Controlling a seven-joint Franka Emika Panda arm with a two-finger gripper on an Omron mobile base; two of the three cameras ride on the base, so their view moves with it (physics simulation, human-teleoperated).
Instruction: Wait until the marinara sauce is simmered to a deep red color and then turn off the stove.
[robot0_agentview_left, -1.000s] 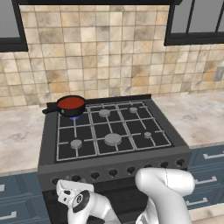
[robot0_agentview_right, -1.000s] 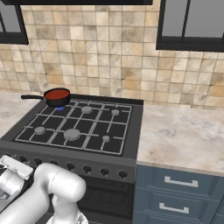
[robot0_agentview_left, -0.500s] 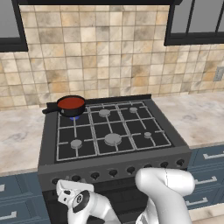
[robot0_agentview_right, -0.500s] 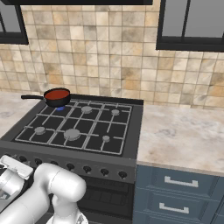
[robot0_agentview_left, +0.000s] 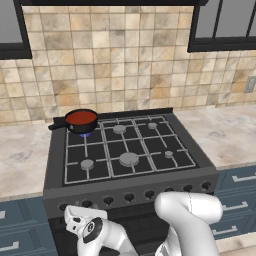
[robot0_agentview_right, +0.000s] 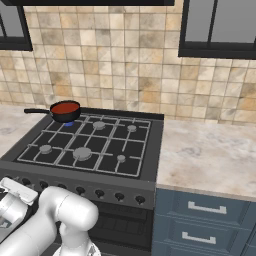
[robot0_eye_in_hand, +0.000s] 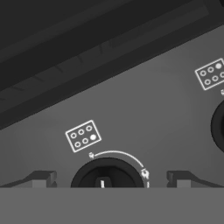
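The marinara sauce (robot0_agentview_left: 81, 117) is a red disc in a small black long-handled saucepan (robot0_agentview_left: 75, 123) on the stove's (robot0_agentview_left: 125, 150) back left burner. A small blue flame (robot0_agentview_left: 83, 134) shows under the pan. From the right base view, the sauce (robot0_agentview_right: 65, 107) sits at the stove's (robot0_agentview_right: 90, 145) far left corner. My white hand (robot0_agentview_left: 82, 220) hangs low in front of the left end of the knob row. In the hand view, my gripper (robot0_eye_in_hand: 109, 180) is open. Its fingertips (robot0_eye_in_hand: 41, 178) stand on either side of a black knob (robot0_eye_in_hand: 107, 171) without touching it.
A burner diagram label (robot0_eye_in_hand: 83, 135) sits above the knob, and a second knob (robot0_eye_in_hand: 218, 127) shows at the right edge. Marble counters (robot0_agentview_left: 22, 160) flank the stove. Blue-grey drawers (robot0_agentview_right: 200, 220) lie to the right, and a tiled wall stands behind.
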